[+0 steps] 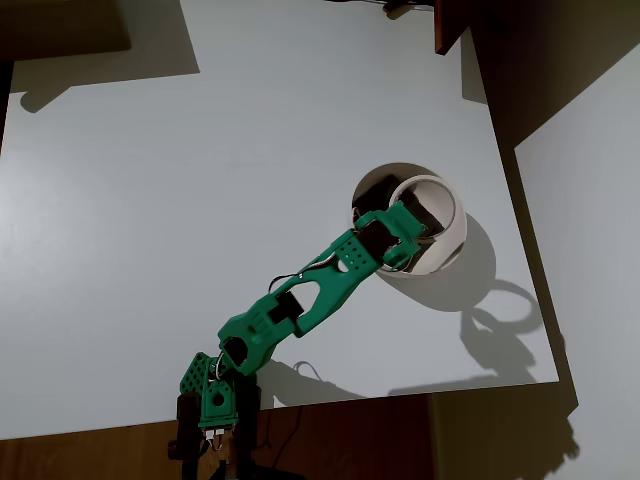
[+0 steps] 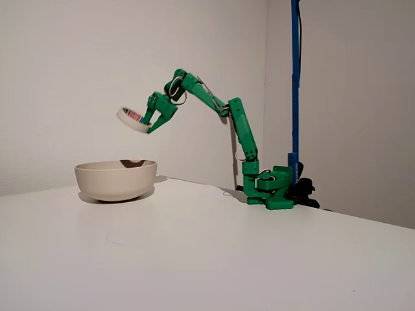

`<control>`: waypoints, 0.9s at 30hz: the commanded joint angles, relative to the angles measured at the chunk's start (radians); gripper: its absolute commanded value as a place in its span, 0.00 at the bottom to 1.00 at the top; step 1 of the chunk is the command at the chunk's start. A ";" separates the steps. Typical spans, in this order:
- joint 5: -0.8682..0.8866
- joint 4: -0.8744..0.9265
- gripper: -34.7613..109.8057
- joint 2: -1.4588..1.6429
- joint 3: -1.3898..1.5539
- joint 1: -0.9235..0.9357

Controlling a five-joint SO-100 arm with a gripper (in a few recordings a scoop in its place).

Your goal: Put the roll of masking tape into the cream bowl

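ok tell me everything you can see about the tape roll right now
The tape is a small flat ring, cream-white outside with a pinkish-red inner core showing in the fixed view. It looks like paper tape. It is tilted, held in the air by the green gripper, whose fingers pinch its edge nearest the arm. It hangs above the bowl, clear of the rim, touching nothing else. In the overhead view the gripper sits over the bowl.
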 commanded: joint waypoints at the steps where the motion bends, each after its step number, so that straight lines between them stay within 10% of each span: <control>1: -0.015 -0.026 0.18 -0.094 -0.173 0.017; 27: 0.110 -0.121 0.31 -0.256 -0.227 0.020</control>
